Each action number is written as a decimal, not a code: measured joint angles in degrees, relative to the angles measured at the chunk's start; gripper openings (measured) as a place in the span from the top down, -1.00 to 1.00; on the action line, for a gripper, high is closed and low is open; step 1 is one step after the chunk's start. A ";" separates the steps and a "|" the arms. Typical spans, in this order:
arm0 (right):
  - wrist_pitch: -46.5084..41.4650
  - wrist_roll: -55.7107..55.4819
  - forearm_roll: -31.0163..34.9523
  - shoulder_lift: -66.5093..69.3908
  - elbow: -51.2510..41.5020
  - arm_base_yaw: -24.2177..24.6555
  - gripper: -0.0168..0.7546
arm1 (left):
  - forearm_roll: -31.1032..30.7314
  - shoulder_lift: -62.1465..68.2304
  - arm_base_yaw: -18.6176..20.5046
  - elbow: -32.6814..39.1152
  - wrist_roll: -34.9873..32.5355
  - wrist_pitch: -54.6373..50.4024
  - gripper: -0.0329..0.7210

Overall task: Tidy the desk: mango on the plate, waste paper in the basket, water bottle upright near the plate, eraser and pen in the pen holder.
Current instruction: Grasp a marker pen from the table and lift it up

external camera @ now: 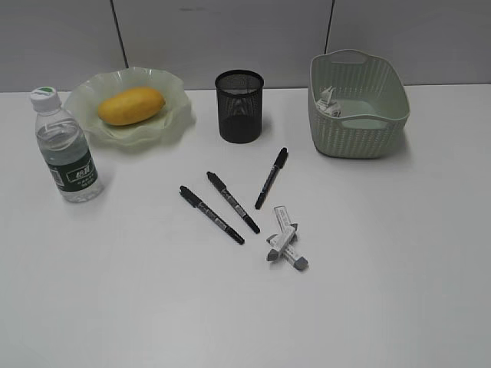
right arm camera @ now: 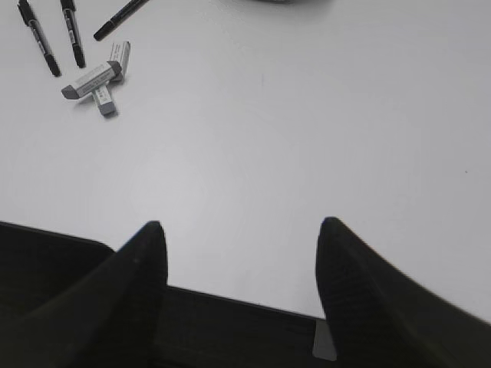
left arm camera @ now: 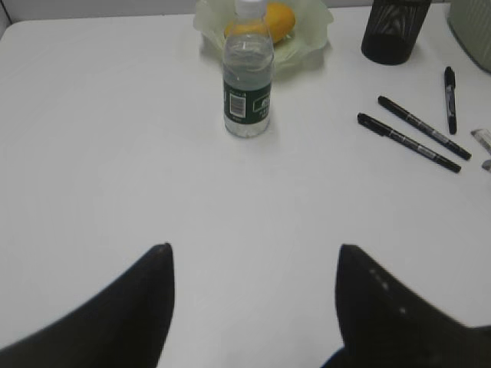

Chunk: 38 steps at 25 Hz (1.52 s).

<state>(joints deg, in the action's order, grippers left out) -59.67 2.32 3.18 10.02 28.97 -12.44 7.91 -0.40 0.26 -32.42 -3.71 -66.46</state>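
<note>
We see the desk point(external camera: 399, 291) with most jobs done: the basket point(external camera: 357, 123) holds the waste paper point(external camera: 328, 102), the plate point(external camera: 173, 115) carries the mango point(external camera: 131, 105), and the water bottle point(external camera: 66, 149) stands upright just beside it. The pen holder point(external camera: 239, 105) looks empty, so we judge the three pens point(external camera: 232, 201) and three erasers point(external camera: 285, 247) are what remains. Our left gripper point(left arm camera: 253, 264) hangs spread wide and empty, pens well ahead and to the right of its fingers point(left arm camera: 149, 284). Our right gripper point(right arm camera: 239, 245), equally wide and empty, has the erasers ahead-left of its fingertips. We should straddle one pen across its barrel, clear of its neighbours.
</note>
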 joint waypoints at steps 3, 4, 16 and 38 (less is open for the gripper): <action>0.29 0.00 0.13 0.00 1.18 0.00 -0.31 | 0.44 0.00 0.00 1.09 0.00 3.43 -0.42; 0.78 0.00 0.13 0.14 2.21 0.00 -0.31 | 0.59 0.00 0.00 1.45 0.00 3.73 -0.42; 3.11 7.44 3.18 32.05 21.59 0.00 -0.31 | 3.66 0.00 0.00 1.99 -4.25 4.80 -0.41; -3.01 9.49 3.79 107.33 81.69 -24.09 -0.31 | 0.55 0.00 0.00 2.25 3.38 5.60 -0.24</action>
<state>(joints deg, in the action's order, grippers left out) -62.68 11.82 6.97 117.35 110.66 -36.53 8.46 -0.40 0.26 -30.17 -0.32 -60.86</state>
